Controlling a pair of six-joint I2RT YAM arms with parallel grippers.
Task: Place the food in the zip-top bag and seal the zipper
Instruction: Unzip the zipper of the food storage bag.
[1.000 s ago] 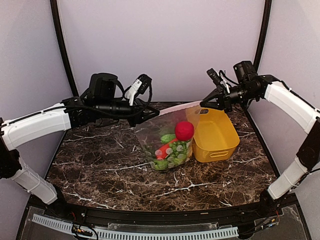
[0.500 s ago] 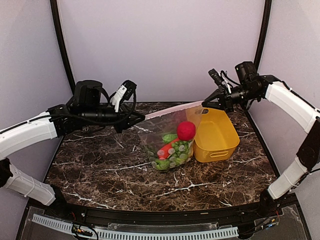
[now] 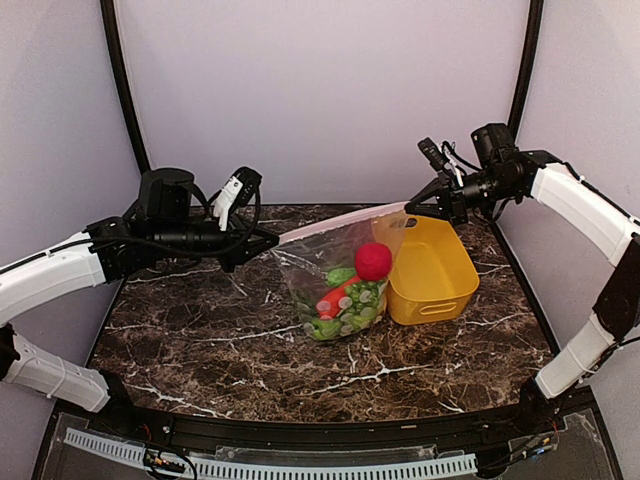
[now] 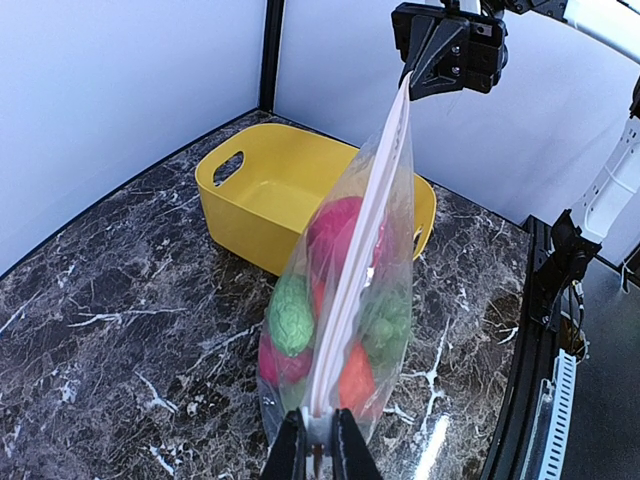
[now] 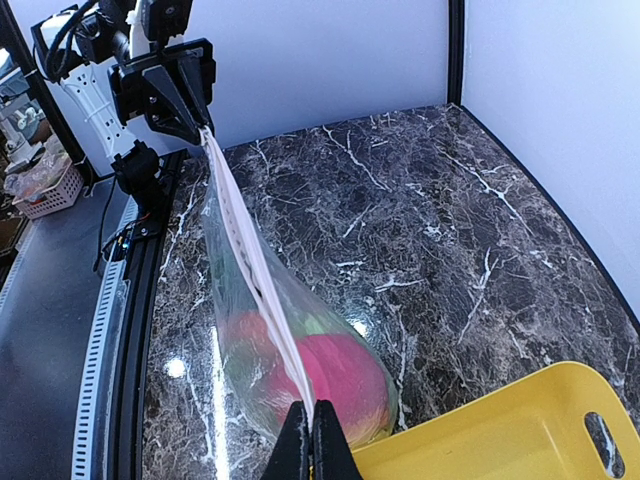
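Note:
The clear zip-top bag (image 3: 335, 285) hangs stretched between my two grippers over the table's middle, its bottom on the marble. Inside it lies the food: a red ball (image 3: 372, 261), an orange-red piece (image 3: 335, 297) and several green pieces (image 3: 345, 315). The pinkish-white zipper (image 3: 340, 220) runs taut along the top edge. My left gripper (image 3: 272, 240) is shut on the zipper's left end, seen close in the left wrist view (image 4: 317, 445). My right gripper (image 3: 408, 208) is shut on the zipper's right end (image 5: 308, 440). The bag and food also show in the wrist views (image 4: 345, 300) (image 5: 330, 370).
An empty yellow plastic basket (image 3: 432, 268) stands right next to the bag, at the right back of the dark marble table (image 3: 200, 330). It shows in both wrist views (image 4: 260, 190) (image 5: 520, 430). Pale walls close in at the back and sides.
My left gripper has slid left along the zipper, from mid-bag to its left end, and the top edge is now drawn taut. The right gripper held still.

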